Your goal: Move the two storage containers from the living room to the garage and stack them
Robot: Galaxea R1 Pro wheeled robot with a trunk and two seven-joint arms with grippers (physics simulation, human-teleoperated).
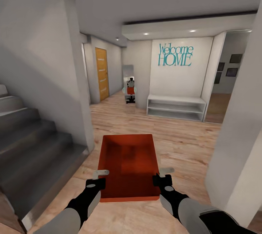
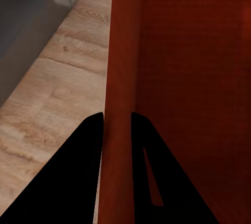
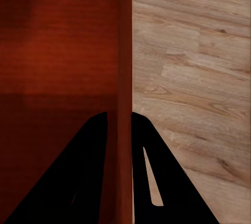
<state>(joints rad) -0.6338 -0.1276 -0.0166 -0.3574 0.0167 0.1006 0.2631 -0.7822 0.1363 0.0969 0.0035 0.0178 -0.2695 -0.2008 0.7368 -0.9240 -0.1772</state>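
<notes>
I hold a red-orange rectangular storage container with thin low walls out in front of me, level above the light wood plank floor, one gripper on each long side. My left gripper is closed down on the left wall; in the left wrist view the two black fingers sit on either side of that thin wall, pinching it. My right gripper clamps the right wall the same way, its fingers straddling the rim. A grey staircase rises to my left, a white pillar stands near on my right, and ahead a white low shelf bench sits under teal "Welcome HOME" lettering, with an orange wooden door down the hall.
</notes>
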